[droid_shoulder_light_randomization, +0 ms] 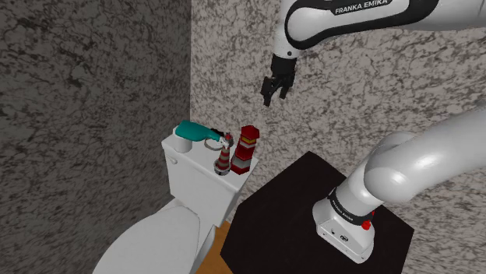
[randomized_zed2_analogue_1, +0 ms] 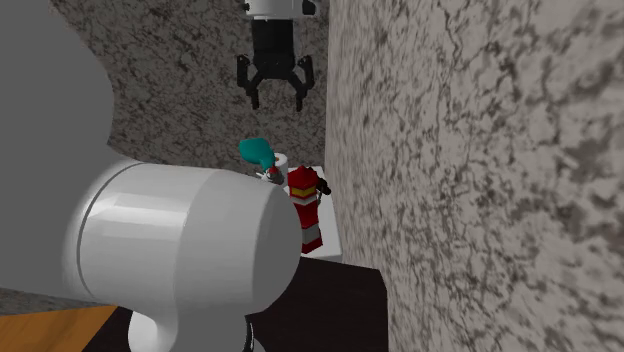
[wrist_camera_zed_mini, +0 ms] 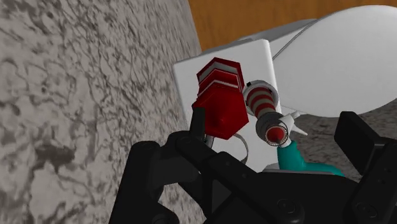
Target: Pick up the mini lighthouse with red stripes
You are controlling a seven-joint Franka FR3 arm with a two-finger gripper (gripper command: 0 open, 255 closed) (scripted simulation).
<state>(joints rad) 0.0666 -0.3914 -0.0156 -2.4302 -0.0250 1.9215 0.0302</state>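
Note:
The mini lighthouse, a small cone with red and pale stripes, stands upright on the white toilet tank. In the wrist view the lighthouse lies beneath the gap between my fingers, its red top towards the camera. Beside it, nearer the wall, stands a taller blocky red tower. My gripper hangs open well above the tank, holding nothing. In the second exterior view the robot's arm hides most of the lighthouse.
A teal object lies on the tank behind the lighthouse. The speckled stone wall runs close along the tank's side. The toilet seat lid is below, and the black stand sits beside the tank.

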